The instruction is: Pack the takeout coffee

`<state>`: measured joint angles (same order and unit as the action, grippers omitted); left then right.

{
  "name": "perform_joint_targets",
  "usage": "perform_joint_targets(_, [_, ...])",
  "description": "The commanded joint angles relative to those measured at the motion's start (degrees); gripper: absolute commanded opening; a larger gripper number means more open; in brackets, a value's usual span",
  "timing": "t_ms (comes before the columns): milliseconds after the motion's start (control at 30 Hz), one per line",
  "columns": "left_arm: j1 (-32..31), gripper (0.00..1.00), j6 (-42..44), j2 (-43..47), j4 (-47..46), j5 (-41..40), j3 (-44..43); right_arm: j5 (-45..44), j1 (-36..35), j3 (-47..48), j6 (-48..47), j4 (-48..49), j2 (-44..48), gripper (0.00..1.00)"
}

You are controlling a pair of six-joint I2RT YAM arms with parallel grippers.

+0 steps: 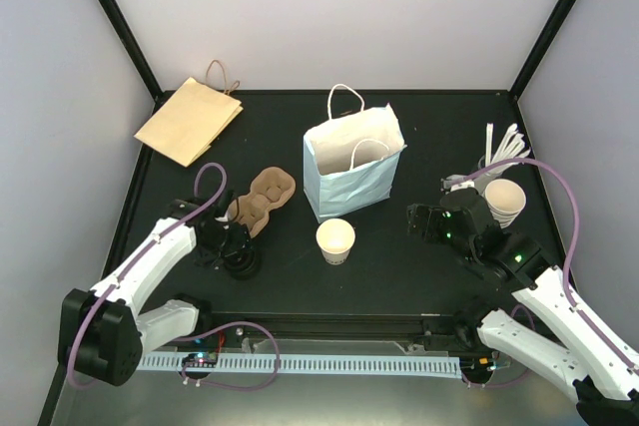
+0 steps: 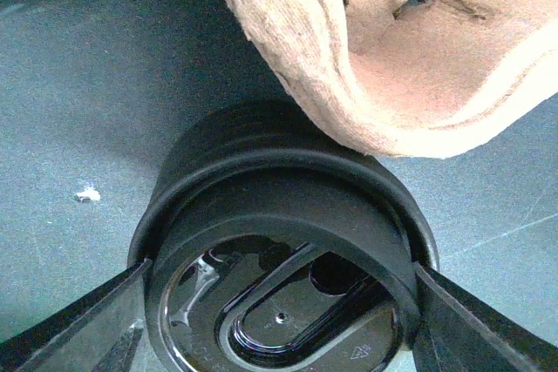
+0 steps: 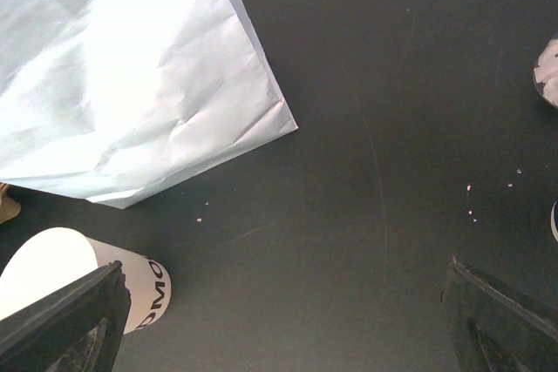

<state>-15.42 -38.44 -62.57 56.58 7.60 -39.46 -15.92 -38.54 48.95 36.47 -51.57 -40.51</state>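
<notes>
Obs., bench side:

- Takeout coffee cup (image 1: 335,241) stands upright on the dark surface (image 1: 399,281), mouth open. It is just in front of the pale paper bag (image 1: 351,169), near mid-surface. Neither arm touches it. The right wrist view shows it at lower left (image 3: 78,278), near the bag's corner (image 3: 131,67).
- Left pincer (image 1: 235,251) is down over the pile of black lids (image 1: 245,266). In the wrist view its fingers (image 2: 74,324) lie against both sides of the top lid's rim (image 2: 279,215), pinching it.
- The moulded pulp cup carrier (image 1: 262,197) sits just beyond the pile. Its edge overhangs the lids (image 2: 392,58).
- Right pincer (image 1: 427,221) hovers spread wide, holding nothing, between the bag and the stack of white cups (image 1: 504,202).
- Brown paper bag (image 1: 190,119) lies flat at the far left corner.
- White stirrers or straws (image 1: 504,145) are behind the cup stack. I cannot tell which.
</notes>
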Motion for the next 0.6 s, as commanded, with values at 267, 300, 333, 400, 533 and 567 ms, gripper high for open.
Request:
perform_joint_targets(267, [0.4,0.68,-1.1,4.7,6.6,-1.3,-5.0,-0.6,0.2,1.2,0.1,0.1,0.7,1.0])
perform_joint_targets(300, [0.3,0.68,-1.2,5.3,7.3,-1.2,-5.9,-0.5,0.1,1.2,0.2,0.2,0.6,1.0])
perform_joint_targets(333, [0.3,0.68,-1.2,6.0,8.1,-1.0,-6.4,-0.5,0.2,1.1,0.2,0.3,0.7,1.0])
perform_joint_targets(400, [0.3,0.67,-0.9,7.7,9.4,-0.3,-8.2,-0.2,0.2,0.8,0.3,0.6,0.6,1.0])
perform_joint_targets(533, [0.1,0.67,0.4,11.4,11.2,1.4,-11.5,0.4,0.2,0.5,0.1,1.2,0.3,1.0])
perform_joint_targets(567, [0.0,0.67,0.8,12.2,11.3,2.2,-12.3,0.7,0.2,0.4,0.0,1.4,0.2,1.0])
